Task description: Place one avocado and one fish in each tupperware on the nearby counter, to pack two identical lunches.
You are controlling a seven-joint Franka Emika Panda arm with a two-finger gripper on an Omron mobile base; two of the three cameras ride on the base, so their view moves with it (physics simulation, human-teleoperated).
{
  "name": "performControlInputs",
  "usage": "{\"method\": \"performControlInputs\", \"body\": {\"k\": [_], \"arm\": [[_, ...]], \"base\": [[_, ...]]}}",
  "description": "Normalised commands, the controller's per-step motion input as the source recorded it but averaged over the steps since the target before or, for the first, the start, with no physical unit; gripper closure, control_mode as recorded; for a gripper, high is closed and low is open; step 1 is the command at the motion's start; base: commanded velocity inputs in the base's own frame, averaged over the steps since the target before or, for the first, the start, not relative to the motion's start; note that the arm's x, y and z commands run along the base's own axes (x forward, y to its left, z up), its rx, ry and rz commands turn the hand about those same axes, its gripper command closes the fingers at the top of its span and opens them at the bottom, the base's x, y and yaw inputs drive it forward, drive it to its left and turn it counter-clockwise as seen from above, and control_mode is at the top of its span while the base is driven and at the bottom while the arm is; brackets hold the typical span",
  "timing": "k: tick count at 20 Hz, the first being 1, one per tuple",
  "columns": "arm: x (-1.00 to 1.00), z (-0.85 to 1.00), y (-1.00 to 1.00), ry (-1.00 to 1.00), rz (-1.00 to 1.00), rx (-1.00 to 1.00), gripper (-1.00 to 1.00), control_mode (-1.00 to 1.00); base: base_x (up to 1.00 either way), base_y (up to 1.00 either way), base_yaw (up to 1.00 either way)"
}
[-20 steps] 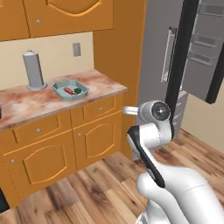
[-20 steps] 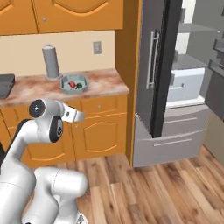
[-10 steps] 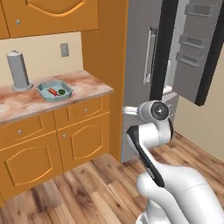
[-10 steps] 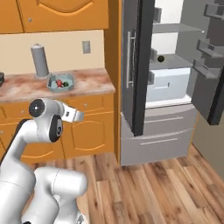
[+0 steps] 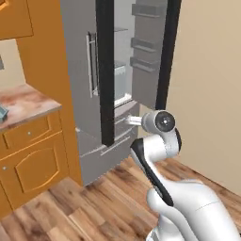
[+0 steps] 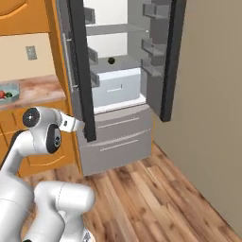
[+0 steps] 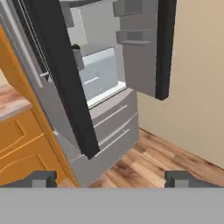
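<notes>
The gripper (image 7: 109, 178) hangs wide open, empty, facing the open fridge (image 6: 118, 90); a dark avocado (image 6: 111, 60) sits on its shelf, so approach squarely between the doors

Grey fridge (image 6: 120, 90) with both doors open, wooden floor (image 6: 156, 198).

the fridge (image 6: 118, 90) stands straight ahead with both doors swung open, its drawers (image 6: 118, 134) at the bottom. to its left runs the table (image 5: 21, 103) over the cabinet doors (image 5: 33, 167). a tupperware (image 6: 7, 93) sits on the table at the far left of the right base view. a small round item (image 6: 111, 60) rests on a fridge shelf. a wall (image 6: 212, 94) lies right of the fridge.
</notes>
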Motion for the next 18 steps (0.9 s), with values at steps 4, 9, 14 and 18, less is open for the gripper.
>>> {"method": "performControlInputs", "body": {"k": [4, 9, 14, 18], "arm": [[0.00, 0.00, 0.00, 0.00, 0.00, 0.00, -1.00, 1.00], [0.00, 0.00, 0.00, 0.00, 0.00, 0.00, -1.00, 1.00], [0.00, 0.00, 0.00, 0.00, 0.00, 0.00, -1.00, 1.00], [0.00, 0.00, 0.00, 0.00, 0.00, 0.00, -1.00, 1.00]], "base": [[0.02, -1.00, -0.58], [1.00, -0.25, 0.03], [1.00, 0.18, 0.37], [1.00, -0.01, 0.56]]}}
